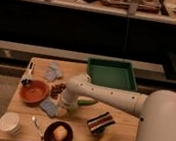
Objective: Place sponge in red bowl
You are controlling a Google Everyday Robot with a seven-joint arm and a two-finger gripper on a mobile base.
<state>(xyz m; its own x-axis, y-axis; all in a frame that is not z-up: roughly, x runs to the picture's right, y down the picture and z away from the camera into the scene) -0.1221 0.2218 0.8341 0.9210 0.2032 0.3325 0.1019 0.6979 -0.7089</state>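
Note:
The red bowl [33, 92] sits on the left part of the wooden table [123, 121]. The sponge [48, 107], a pale blue-grey pad, lies flat on the table just right of and in front of the bowl. My gripper [61, 106] hangs at the end of the white arm [107, 94], down at the table at the sponge's right edge. The gripper's tip is partly hidden by the wrist.
A green tray [112, 73] stands at the back right. A blue-grey cloth [54, 72] and a dark cluster [57, 88] lie behind the bowl. A dark bowl with a round fruit [59, 133], a white cup [9, 122], a spoon [36, 125] and a striped block [101, 122] line the front.

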